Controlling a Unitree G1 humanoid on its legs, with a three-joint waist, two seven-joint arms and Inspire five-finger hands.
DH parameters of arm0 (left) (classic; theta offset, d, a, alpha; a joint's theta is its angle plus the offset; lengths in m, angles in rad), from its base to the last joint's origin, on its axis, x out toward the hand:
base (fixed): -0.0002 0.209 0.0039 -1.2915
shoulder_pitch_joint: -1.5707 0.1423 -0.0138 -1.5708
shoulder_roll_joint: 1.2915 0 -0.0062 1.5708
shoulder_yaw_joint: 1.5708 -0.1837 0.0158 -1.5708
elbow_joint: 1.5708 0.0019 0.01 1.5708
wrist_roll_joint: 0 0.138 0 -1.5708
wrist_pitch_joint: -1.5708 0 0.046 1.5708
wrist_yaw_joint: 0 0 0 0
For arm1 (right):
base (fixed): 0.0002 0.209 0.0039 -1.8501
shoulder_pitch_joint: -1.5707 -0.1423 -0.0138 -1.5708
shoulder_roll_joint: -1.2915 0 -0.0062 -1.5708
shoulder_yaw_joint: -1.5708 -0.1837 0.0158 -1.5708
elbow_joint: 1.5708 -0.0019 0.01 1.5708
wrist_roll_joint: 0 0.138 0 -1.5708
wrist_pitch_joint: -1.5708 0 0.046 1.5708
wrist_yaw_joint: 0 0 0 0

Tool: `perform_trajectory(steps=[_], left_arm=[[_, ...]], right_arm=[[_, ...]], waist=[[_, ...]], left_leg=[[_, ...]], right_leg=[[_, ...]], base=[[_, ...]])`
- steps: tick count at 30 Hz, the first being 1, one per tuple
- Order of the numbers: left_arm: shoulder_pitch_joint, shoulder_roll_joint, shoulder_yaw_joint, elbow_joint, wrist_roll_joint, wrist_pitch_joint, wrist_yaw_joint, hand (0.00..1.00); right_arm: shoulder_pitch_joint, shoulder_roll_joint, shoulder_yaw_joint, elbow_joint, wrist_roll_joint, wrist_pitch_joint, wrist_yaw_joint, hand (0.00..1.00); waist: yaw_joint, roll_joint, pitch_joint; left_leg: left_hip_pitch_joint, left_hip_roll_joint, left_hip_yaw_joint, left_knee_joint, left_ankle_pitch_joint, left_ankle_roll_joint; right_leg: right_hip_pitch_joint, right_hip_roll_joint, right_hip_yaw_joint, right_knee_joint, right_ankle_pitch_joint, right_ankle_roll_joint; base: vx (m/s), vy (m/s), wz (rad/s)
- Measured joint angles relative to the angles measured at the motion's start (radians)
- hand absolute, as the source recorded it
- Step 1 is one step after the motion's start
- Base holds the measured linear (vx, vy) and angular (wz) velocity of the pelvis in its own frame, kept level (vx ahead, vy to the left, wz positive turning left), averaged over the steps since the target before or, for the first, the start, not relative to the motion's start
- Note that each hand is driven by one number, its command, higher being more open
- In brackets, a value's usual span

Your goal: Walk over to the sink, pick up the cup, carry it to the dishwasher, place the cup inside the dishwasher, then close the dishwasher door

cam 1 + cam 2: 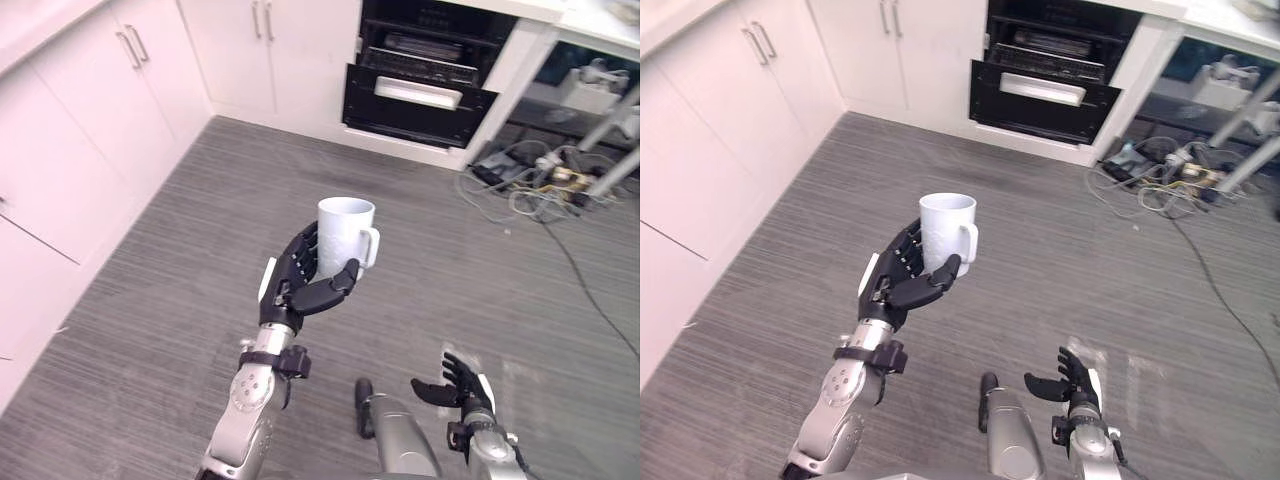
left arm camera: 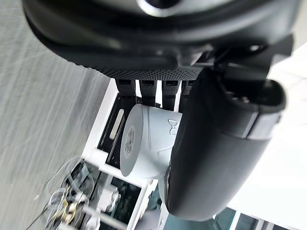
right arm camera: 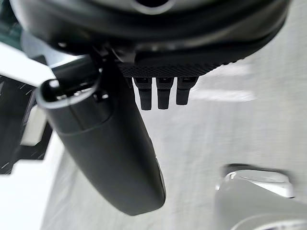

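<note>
A white cup point(image 1: 345, 235) with its handle on the right stands upright in my left hand point(image 1: 295, 283), held out over the grey floor; fingers and thumb are curled round its body. The left wrist view has the same cup point(image 2: 146, 141) between the fingers and the thumb point(image 2: 218, 153). The dishwasher point(image 1: 420, 75) stands at the far wall with its black door point(image 1: 418, 100) partly open and racks showing inside. Low at the right, my right hand point(image 1: 455, 385) hangs with relaxed fingers and holds nothing.
White cabinets point(image 1: 90, 120) run along the left wall and the far wall. A tangle of cables point(image 1: 525, 180) and metal legs lies at the far right beside the dishwasher. Grey plank floor point(image 1: 200, 260) stretches between me and the dishwasher.
</note>
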Motion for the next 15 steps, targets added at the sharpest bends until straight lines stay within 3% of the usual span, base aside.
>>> perform_trajectory(steps=[1, 2, 3, 4, 5, 7, 8, 9, 10, 11, 12, 13, 14, 15], left_arm=[[-0.001, -0.018, -0.006, -0.001, 0.0, -0.003, -0.011, 0.3], [0.019, -0.035, -0.004, -0.005, 0.0, -0.006, -0.011, 0.3], [0.02, -0.037, -0.004, -0.005, 0.0, -0.005, -0.011, 0.3], [0.02, -0.035, -0.011, -0.005, 0.0, -0.005, -0.017, 0.3], [0.022, -0.027, -0.012, -0.004, 0.0, -0.005, -0.024, 0.3], [0.037, -0.015, -0.004, -0.002, -0.001, -0.005, -0.029, 0.3], [0.039, -0.012, -0.001, 0.001, -0.001, -0.005, -0.029, 0.3], [0.05, -0.009, 0.01, 0.001, -0.001, -0.005, -0.028, 0.3], [0.057, -0.009, 0.017, 0.0, -0.001, -0.004, -0.027, 0.3], [0.07, -0.009, 0.021, -0.008, 0.0, -0.003, -0.025, 0.3], [0.085, -0.009, 0.021, -0.014, 0.0, -0.003, -0.023, 0.3], [0.091, 0.002, 0.032, -0.019, 0.0, 0.0, -0.02, 0.3], [0.087, 0.001, 0.035, -0.024, 0.001, 0.006, -0.019, 0.3], [0.086, 0.001, 0.035, -0.025, 0.002, 0.008, -0.019, 0.3]], right_arm=[[0.038, 0.003, 0.006, -0.057, 0.0, 0.0, -0.004, 0.9], [0.048, 0.002, 0.015, -0.078, 0.002, -0.001, -0.006, 0.9], [0.041, 0.011, 0.015, -0.081, 0.003, -0.001, -0.009, 0.9], [0.02, 0.024, 0.017, -0.08, 0.004, -0.001, -0.019, 0.9], [0.013, 0.025, 0.019, -0.076, 0.005, -0.001, -0.021, 0.9], [-0.007, 0.023, 0.017, -0.057, 0.006, -0.002, -0.023, 0.9], [-0.01, 0.021, 0.014, -0.053, 0.006, -0.002, -0.024, 0.9], [-0.023, 0.017, 0.013, -0.037, 0.005, -0.003, -0.026, 0.9], [-0.03, 0.009, 0.013, -0.026, 0.005, -0.003, -0.027, 0.9], [-0.032, 0.003, 0.015, -0.016, 0.004, -0.003, -0.027, 0.9], [-0.033, 0.003, 0.019, -0.008, 0.003, -0.002, -0.027, 0.9], [-0.041, 0.019, 0.027, 0.007, 0.004, -0.001, -0.028, 0.9], [-0.035, 0.017, 0.037, 0.006, 0.002, -0.003, -0.025, 0.9], [-0.033, 0.017, 0.047, 0.018, 0.001, -0.002, -0.024, 0.9]], waist=[[0.01, 0.009, 0.005], [0.037, 0.034, 0.002], [0.042, 0.035, 0.003], [0.045, 0.019, 0.012], [0.049, 0.01, 0.018], [0.083, -0.02, 0.021], [0.09, -0.022, 0.023], [0.096, -0.029, 0.025], [0.106, -0.035, 0.025], [0.117, -0.038, 0.023], [0.123, -0.043, 0.018], [0.111, -0.066, 0.011], [0.1, -0.072, 0.006], [0.105, -0.087, 0.003]], left_leg=[[-0.072, 0.075, 0.085, 0.264, 0.11, 0.008], [-0.15, 0.186, 0.146, 0.478, 0.161, 0.047], [-0.197, 0.221, 0.171, 0.554, 0.138, 0.062], [-0.291, 0.253, 0.212, 0.63, 0.086, 0.106], [-0.332, 0.255, 0.233, 0.632, 0.053, 0.118], [-0.455, 0.234, 0.316, 0.469, -0.035, 0.114], [-0.476, 0.22, 0.318, 0.391, -0.04, 0.108], [-0.507, 0.172, 0.309, 0.198, -0.024, 0.087], [-0.522, 0.111, 0.276, -0.034, 0.047, 0.07], [-0.508, 0.062, 0.229, -0.175, 0.224, 0.082], [-0.493, 0.041, 0.208, -0.172, 0.303, 0.125], [-0.499, 0.022, 0.214, -0.104, 0.236, 0.124], [-0.523, 0.021, 0.207, -0.033, 0.172, 0.149], [-0.52, 0.014, 0.219, 0.028, 0.089, 0.156]], right_leg=[[0.096, 0.016, -0.039, -0.067, -0.046, -0.029], [0.16, 0.066, -0.031, -0.096, -0.079, -0.042], [0.19, 0.076, -0.029, -0.112, -0.092, -0.047], [0.264, 0.08, -0.027, -0.169, -0.116, -0.057], [0.304, 0.078, -0.02, -0.207, -0.116, -0.055], [0.439, 0.056, 0.014, -0.327, -0.105, -0.033], [0.473, 0.049, 0.02, -0.352, -0.103, -0.026], [0.527, 0.029, 0.036, -0.39, -0.107, -0.017], [0.572, 0.003, 0.06, -0.411, -0.127, 0.016], [0.609, -0.013, 0.098, -0.419, -0.161, 0.058], [0.626, -0.026, 0.121, -0.422, -0.171, 0.07], [0.644, -0.06, 0.133, -0.414, -0.176, 0.069], [0.63, -0.072, 0.144, -0.368, -0.177, 0.069], [0.587, -0.091, 0.179, -0.233, -0.182, 0.078]], base=[[0.53, -0.316, 0.03], [0.47, -0.23, -0.07], [0.61, -0.221, -0.21], [0.44, -0.091, 0.04], [0.55, -0.104, -0.06], [0.56, -0.042, -0.35], [0.59, 0.033, -0.46], [0.73, 0.152, -0.53], [0.85, 0.239, -0.77], [0.74, 0.27, -0.83], [0.5, 0.227, -0.64], [0.51, 0.241, -0.22], [0.63, 0.31, -0.02], [0.76, 0.355, -0.06]])
